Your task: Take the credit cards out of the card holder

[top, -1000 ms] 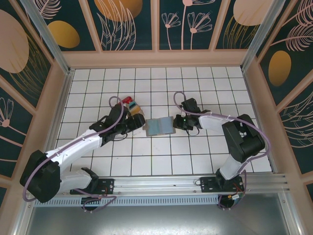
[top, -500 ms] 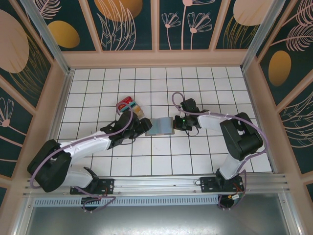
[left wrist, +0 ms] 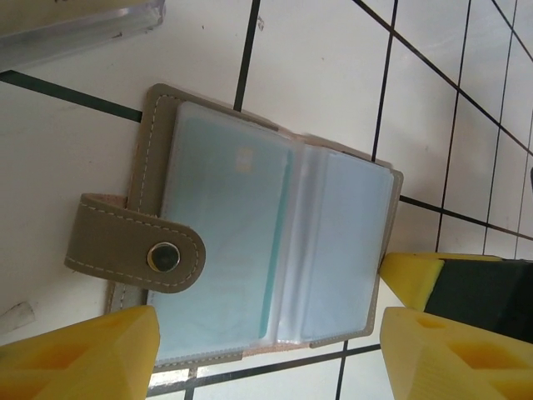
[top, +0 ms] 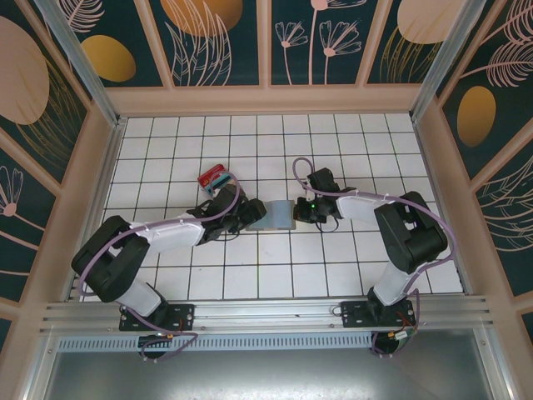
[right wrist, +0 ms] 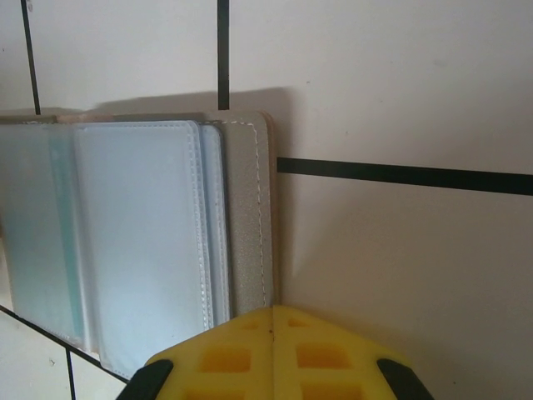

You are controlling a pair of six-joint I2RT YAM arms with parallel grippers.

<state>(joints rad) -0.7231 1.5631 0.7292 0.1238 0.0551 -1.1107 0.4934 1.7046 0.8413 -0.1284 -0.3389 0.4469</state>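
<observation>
Left gripper (left wrist: 268, 317) is hovering spread wide over the open card holder (left wrist: 333, 250) at mid-table, while the right gripper (right wrist: 272, 321), pressed together, seems to be pinning its cover edge.
Next move is calling for pinching the teal card (left wrist: 221, 242) sitting in the clear sleeve beside the snap tab (left wrist: 137, 254) and sliding it out flat. Removed credit cards (top: 215, 177) are lying nearby on the tiles.

What you can't see
Card holder (right wrist: 166, 225) runs off your right wrist view's left edge; from above, the left end effector (top: 252, 213) covers its left side; credit cards (top: 214, 176) too small to count
</observation>
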